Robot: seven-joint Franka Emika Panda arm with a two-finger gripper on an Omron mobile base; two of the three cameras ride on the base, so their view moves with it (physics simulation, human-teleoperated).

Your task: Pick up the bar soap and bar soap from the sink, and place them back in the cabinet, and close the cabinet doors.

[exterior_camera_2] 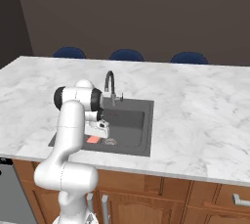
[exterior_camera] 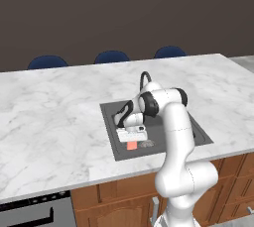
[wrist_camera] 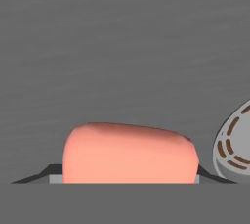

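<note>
The counter (exterior_camera: 49,117) was white marble with grey lines, and it was long and wide. Behind it was a dark brown wall (exterior_camera: 124,8). Three blue chairs (exterior_camera: 111,56) peeked over the far edge of the counter. Under the counter, below the arm, were brown wooden drawers (exterior_camera_2: 215,196) and doors.

The sink (exterior_camera_2: 132,120) was a dark grey box sunk into the counter, and the gripper (exterior_camera: 132,138) was down inside it, near its front wall. The dark bent faucet (exterior_camera_2: 109,82) stood behind the gripper, at the back of the sink.

One bar soap (wrist_camera: 129,152) lay flat on the sink floor right under the gripper. In the hand view it sat between the two dark finger tips (wrist_camera: 41,175), one at each end of the bar. I could not tell if the tips were touching it or squeezing it. The second bar soap, grey with brown marks, was just beside the pink one, off to one side of the gripper.

The two base views showed part of the room, the arm and the faucet. There the first soap was just a small pink patch under the hand. The hand view showed the pink soap big and close, with its rounded corners, and the brown marks on the grey soap.
</note>
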